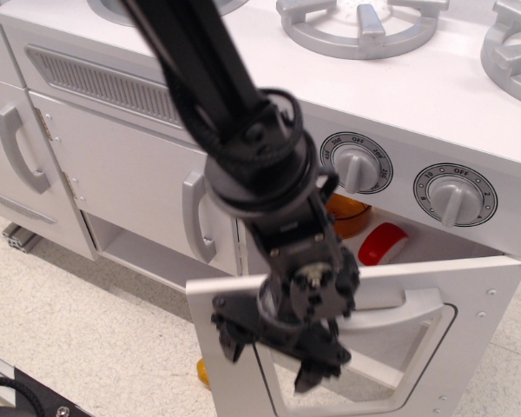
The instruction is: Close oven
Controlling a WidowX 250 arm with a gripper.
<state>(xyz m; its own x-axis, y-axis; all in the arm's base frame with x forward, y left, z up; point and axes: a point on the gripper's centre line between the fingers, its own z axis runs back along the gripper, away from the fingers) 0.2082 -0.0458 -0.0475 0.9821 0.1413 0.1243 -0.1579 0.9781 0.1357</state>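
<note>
A: Where does the oven stand right now?

B: It sits at the right of the white toy kitchen, under the two round dials. Its door is part-way open, swung out from its right side, with an open gap along the top edge. The gripper is in front of the door's left half, below the handle, its jaws apart and holding nothing that I can see.

A: What could spoil the closing?

B: I'd judge two things. The contact looks low and off to the left, so a push might slide across the window or twist the door instead of swinging it. And an orange item and a red item lie inside near the opening; if either sticks out past the sill, the door could jam on it.

A: Anything else nearby?

B: A cupboard door with a vertical grey handle is just left of the oven, close to the arm. Burners sit on the top surface, well clear. Something orange shows on the floor below the door's corner.
</note>
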